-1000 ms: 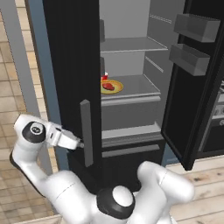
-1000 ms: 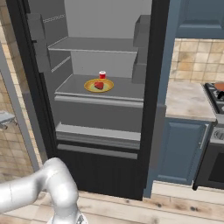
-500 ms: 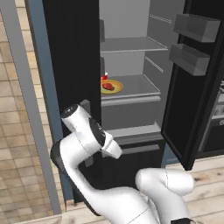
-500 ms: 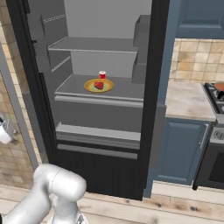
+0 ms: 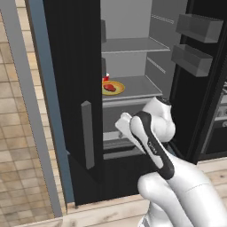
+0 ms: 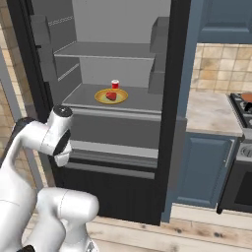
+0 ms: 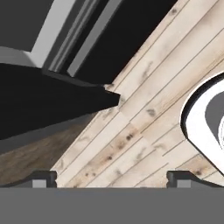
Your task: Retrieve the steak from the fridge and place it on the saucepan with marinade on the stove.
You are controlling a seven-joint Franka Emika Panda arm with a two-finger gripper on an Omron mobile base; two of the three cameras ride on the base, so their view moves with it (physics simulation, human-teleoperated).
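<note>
Between the 2 wide-spread fingertips [image 7: 43, 178] of the empty gripper [image 7: 111, 179] lies only wooden floor [image 7: 144, 109]; the steak [image 6: 111, 96] sits well apart, on a yellow plate [image 6: 101, 98] inside the open fridge [image 6: 123, 64].

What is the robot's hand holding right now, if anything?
Nothing. The gripper is open, its tips wide apart over bare wooden floor. The steak lies on its yellow-rimmed plate on a fridge shelf.

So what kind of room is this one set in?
A rendered home kitchen, by the look of it: an open black fridge, blue cabinets under a stone counter, and a stove at the right edge.
</note>
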